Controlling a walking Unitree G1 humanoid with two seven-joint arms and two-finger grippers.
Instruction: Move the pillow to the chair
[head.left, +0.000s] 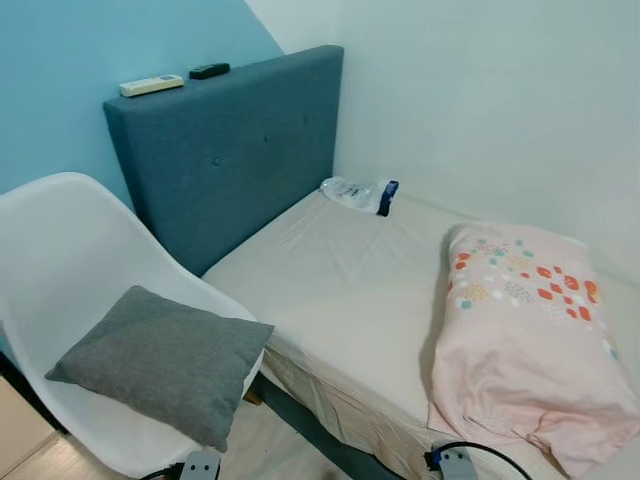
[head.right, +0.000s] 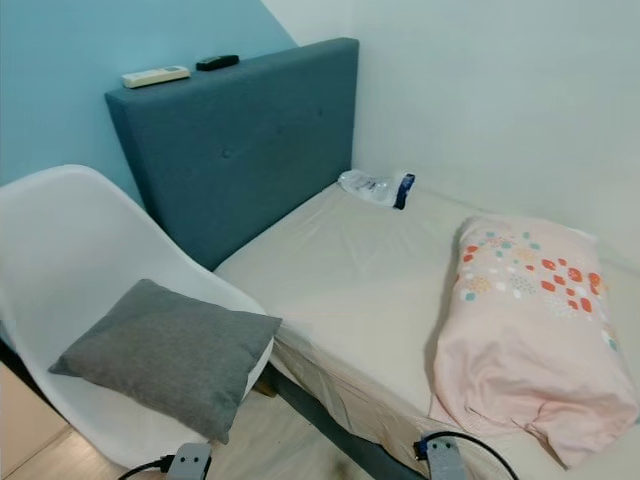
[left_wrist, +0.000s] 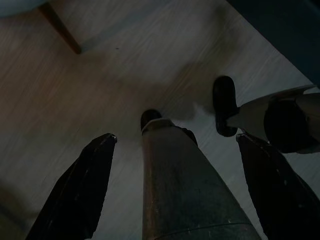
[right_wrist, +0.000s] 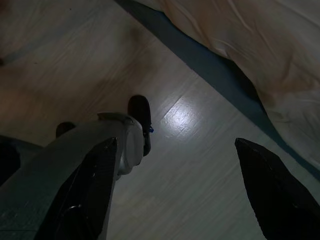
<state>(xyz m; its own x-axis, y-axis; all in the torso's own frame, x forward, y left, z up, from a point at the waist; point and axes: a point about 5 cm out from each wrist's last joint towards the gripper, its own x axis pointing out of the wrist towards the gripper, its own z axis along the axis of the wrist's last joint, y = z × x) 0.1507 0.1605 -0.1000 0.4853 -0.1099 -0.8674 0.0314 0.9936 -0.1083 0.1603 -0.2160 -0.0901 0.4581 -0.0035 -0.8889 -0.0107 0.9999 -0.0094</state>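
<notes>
Fingers wide apart on both: left gripper (left_wrist: 175, 145) and right gripper (right_wrist: 175, 145) hang idle, pointed at the floor (right_wrist: 190, 170), holding nothing. Grey pillow (head.left: 165, 360) already lies on the white chair (head.left: 60, 250) seat; pink pillow (head.left: 525, 340) lies on the bed (head.left: 340, 290) near the wall. Judgement: if pink is the target, pinch it from both sides and lift clear of the mattress edge before turning to the chair. Can't tell which pillow is meant. Chair legs and the bed's near corner are cut off.
</notes>
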